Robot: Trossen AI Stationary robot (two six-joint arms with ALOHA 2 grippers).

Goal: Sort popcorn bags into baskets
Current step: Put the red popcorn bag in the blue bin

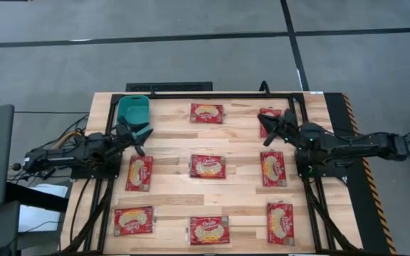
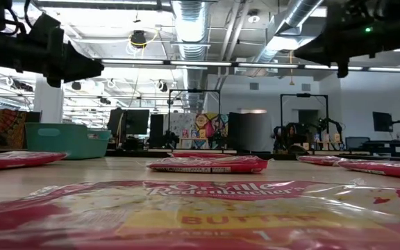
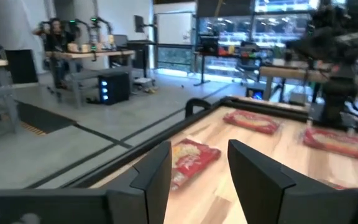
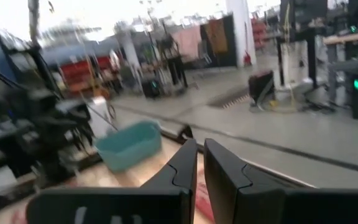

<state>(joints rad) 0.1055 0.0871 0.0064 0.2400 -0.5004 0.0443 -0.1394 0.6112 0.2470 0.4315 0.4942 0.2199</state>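
Eight red popcorn bags lie flat on the wooden table in three rows, among them the far middle bag (image 1: 206, 112), the centre bag (image 1: 207, 166) and the left middle bag (image 1: 139, 173). The teal basket (image 1: 134, 108) stands at the far left corner and also shows in the right wrist view (image 4: 129, 144). My left gripper (image 1: 139, 135) hovers open just near of the basket; its wrist view (image 3: 199, 168) shows a bag (image 3: 194, 158) beyond the fingers. My right gripper (image 1: 265, 131) is shut (image 4: 199, 165) and raised over the far right bag (image 1: 269, 115), partly hiding it.
A black frame (image 1: 219, 94) runs along the table's far edge and down both sides. The low view shows both grippers well above the bags (image 2: 207, 164). Bare wood lies between the rows of bags. Desks and equipment stand in the room beyond the table.
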